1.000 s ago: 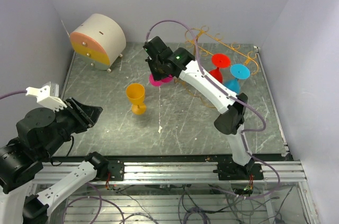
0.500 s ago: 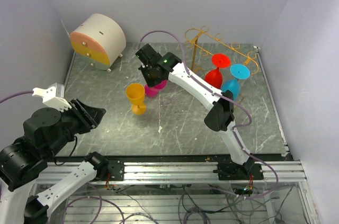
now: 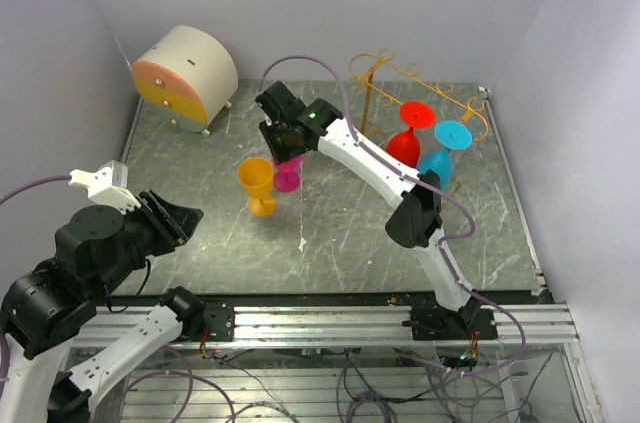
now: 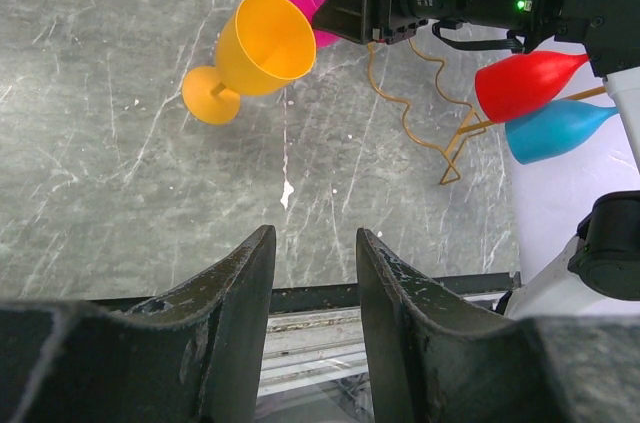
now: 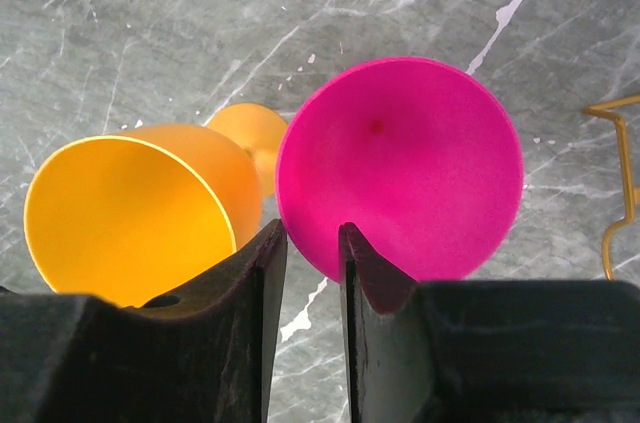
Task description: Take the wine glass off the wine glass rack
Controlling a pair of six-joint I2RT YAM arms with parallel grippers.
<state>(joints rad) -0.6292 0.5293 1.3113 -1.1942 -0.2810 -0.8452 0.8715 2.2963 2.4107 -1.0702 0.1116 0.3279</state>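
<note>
My right gripper [image 3: 284,150] is opening at the rim of a pink wine glass [image 3: 288,179], one finger inside the bowl and one outside [image 5: 305,243]. The pink glass [image 5: 400,168] stands upright right beside a yellow wine glass [image 3: 257,184] [image 5: 135,213] that stands on the table. The gold wire rack [image 3: 420,83] stands at the back right. A red glass [image 3: 405,143] and a blue glass [image 3: 440,158] hang upside down from it. My left gripper [image 3: 185,218] [image 4: 315,233] is open and empty at the near left.
A round cream-and-orange drawer box [image 3: 185,78] stands at the back left. The grey marble-patterned table [image 3: 330,233] is walled at the back and both sides. The left wrist view shows the yellow glass [image 4: 255,48], the red glass [image 4: 525,83] and the blue glass [image 4: 555,128].
My right arm has carried the pink glass a little left and lower, beside the yellow glass. My left arm has shifted slightly.
</note>
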